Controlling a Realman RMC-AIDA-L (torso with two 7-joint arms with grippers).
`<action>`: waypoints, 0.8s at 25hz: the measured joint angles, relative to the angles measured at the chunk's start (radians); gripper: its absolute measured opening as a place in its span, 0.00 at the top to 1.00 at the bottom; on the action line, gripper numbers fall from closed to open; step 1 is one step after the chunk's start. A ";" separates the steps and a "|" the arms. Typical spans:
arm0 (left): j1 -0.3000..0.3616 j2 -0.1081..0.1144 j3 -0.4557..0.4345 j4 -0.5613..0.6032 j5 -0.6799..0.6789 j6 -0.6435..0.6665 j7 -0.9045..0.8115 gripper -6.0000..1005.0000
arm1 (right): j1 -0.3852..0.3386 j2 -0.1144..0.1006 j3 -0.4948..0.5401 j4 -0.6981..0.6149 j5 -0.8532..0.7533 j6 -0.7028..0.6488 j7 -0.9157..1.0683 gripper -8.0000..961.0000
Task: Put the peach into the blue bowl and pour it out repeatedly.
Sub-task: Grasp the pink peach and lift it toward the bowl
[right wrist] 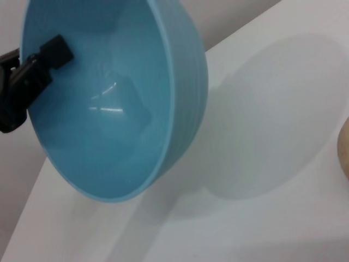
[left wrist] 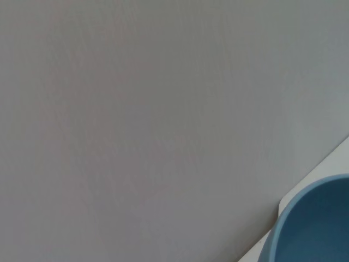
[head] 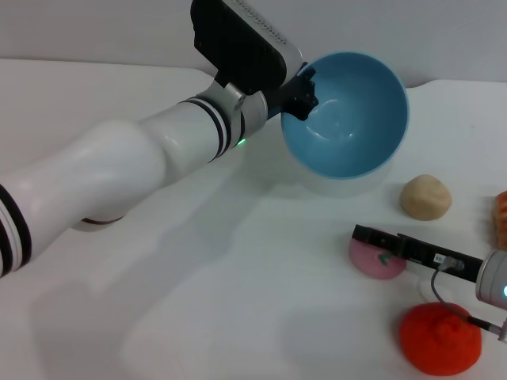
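My left gripper [head: 299,95] is shut on the rim of the blue bowl [head: 348,119] and holds it lifted off the table, tipped so that its opening faces me. The bowl is empty. It also shows in the left wrist view [left wrist: 316,229] and in the right wrist view [right wrist: 120,109], where the left gripper [right wrist: 32,76] clamps its rim. The pink peach [head: 369,261] lies on the white table at the near right. My right gripper [head: 372,237] reaches in from the right and lies just over the peach.
A pale beige lumpy ball [head: 425,196] lies behind the peach; its edge shows in the right wrist view [right wrist: 344,147]. An orange-red fruit [head: 440,339] sits at the front right. Another orange object [head: 501,215] shows at the right edge.
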 joint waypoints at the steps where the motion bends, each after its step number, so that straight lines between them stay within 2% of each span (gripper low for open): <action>1: 0.000 0.000 -0.001 0.000 0.000 0.001 0.000 1.00 | 0.000 0.000 -0.001 0.000 0.000 0.000 0.006 0.23; 6: 0.000 0.001 -0.003 0.000 0.000 0.002 0.000 1.00 | 0.000 -0.001 -0.009 -0.005 -0.005 -0.010 0.027 0.34; 12: -0.004 0.001 -0.005 -0.003 0.000 -0.002 0.000 1.00 | -0.001 -0.002 -0.012 -0.020 -0.008 -0.050 0.019 0.60; 17: -0.016 0.003 -0.007 -0.024 0.000 0.008 0.000 1.00 | -0.009 -0.003 -0.026 -0.090 -0.010 -0.230 -0.091 0.73; 20: -0.021 0.004 -0.038 -0.034 0.000 0.071 0.000 1.00 | -0.018 -0.003 -0.032 -0.176 -0.011 -0.369 -0.115 0.79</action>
